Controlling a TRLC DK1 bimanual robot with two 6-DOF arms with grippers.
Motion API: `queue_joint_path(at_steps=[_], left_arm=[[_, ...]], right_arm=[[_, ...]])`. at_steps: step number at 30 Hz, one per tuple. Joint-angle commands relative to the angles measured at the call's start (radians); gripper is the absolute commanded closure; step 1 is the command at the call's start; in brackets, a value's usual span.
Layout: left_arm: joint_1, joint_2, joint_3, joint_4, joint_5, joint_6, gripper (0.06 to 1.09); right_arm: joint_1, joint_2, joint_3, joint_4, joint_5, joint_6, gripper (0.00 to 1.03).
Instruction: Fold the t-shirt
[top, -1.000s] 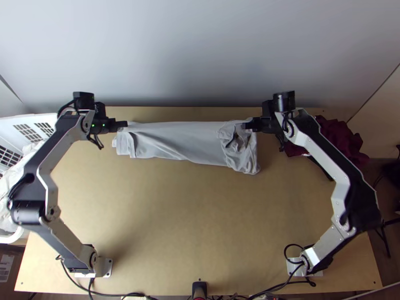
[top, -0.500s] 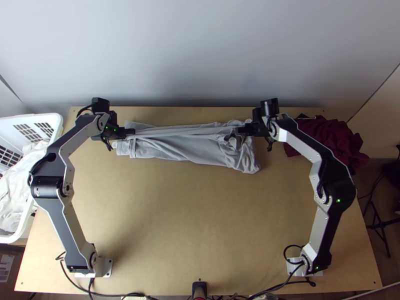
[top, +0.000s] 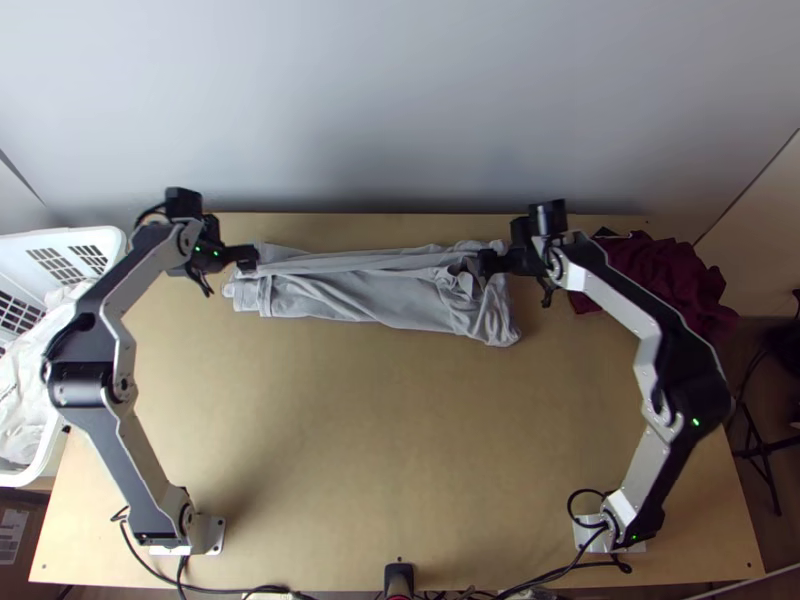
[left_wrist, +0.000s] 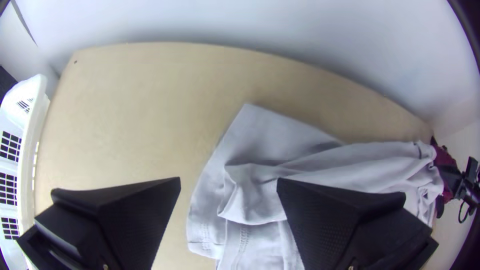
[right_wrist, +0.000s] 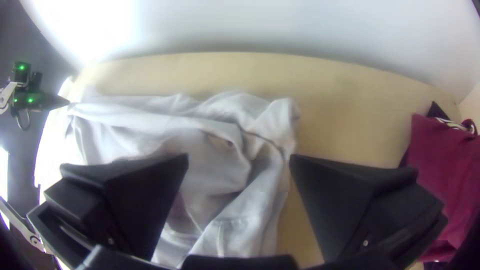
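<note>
In the top view the grey t-shirt (top: 350, 290) lies as a long narrow strip near the table's back edge, creased lengthwise and bunched at its right end. My left gripper (top: 248, 258) is over the strip's left end, and my right gripper (top: 488, 262) is over the bunched right end. The left wrist view has my left gripper (left_wrist: 229, 185) open, with a folded-over flap of the shirt (left_wrist: 255, 192) beyond its fingers. Wide apart stand the fingers of my right gripper (right_wrist: 239, 162), above wrinkled shirt fabric (right_wrist: 215, 175).
A white basket (top: 118, 250) with pale cloth in it stands at the table's left side. Dark red cloth (top: 670, 285) is heaped at the back right, close to the right arm. Bare wood (top: 390, 430) stretches in front of the shirt.
Both grippers have moved inward along the shirt since a second ago, the left then shifting back slightly left. The shirt's back layer has come forward into a lengthwise ridge, and both grippers have let go.
</note>
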Motion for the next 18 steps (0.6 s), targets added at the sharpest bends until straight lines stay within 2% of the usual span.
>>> queue_joint_path(at_steps=[1, 7, 11, 16, 18], left_arm=[[0.032, -0.130, -0.003, -0.043, 0.047, -0.019, 0.11], [0.103, -0.172, -0.131, -0.018, 0.125, 0.027, 0.11], [0.167, -0.144, -0.192, 0.006, 0.274, 0.043, 0.11], [0.183, -0.058, -0.212, 0.057, 0.297, 0.047, 0.11], [0.183, -0.041, -0.206, 0.055, 0.347, 0.030, 0.11]], right_arm=[[0.001, -0.242, -0.084, -0.044, -0.001, 0.025, 0.03], [0.020, -0.460, -0.148, -0.127, -0.001, 0.025, 0.03], [0.035, -0.543, -0.156, -0.196, -0.001, 0.025, 0.03], [0.067, -0.595, -0.122, -0.267, -0.001, 0.029, 0.04], [0.075, -0.599, -0.101, -0.290, 0.001, 0.029, 0.04]])
